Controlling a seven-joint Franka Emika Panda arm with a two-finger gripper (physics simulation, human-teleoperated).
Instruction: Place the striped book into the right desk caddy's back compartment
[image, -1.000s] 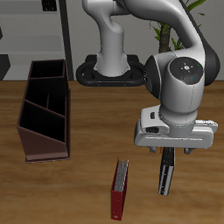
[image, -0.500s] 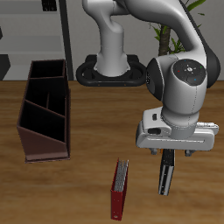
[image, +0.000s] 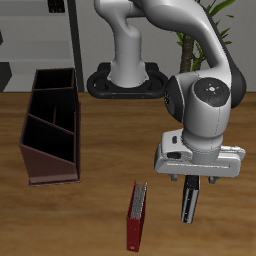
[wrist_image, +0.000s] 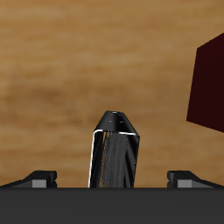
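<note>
Wooden table (image: 100, 215): striped book (image: 190, 203) upright, long axis front-to-back, probably untouched between wide pincer (image: 193, 180).

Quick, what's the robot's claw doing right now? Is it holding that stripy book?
Gripper: open, its fingers on either side of the striped book, which stands on the table; not clamped on it yet.

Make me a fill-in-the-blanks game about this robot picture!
1. The gripper hangs right above the ___ book.
2. The red book stands on the ___.
3. The caddy has ___ books inside.
4. The striped book stands beside the ___ book.

Missing words: striped; table; no; red
</note>
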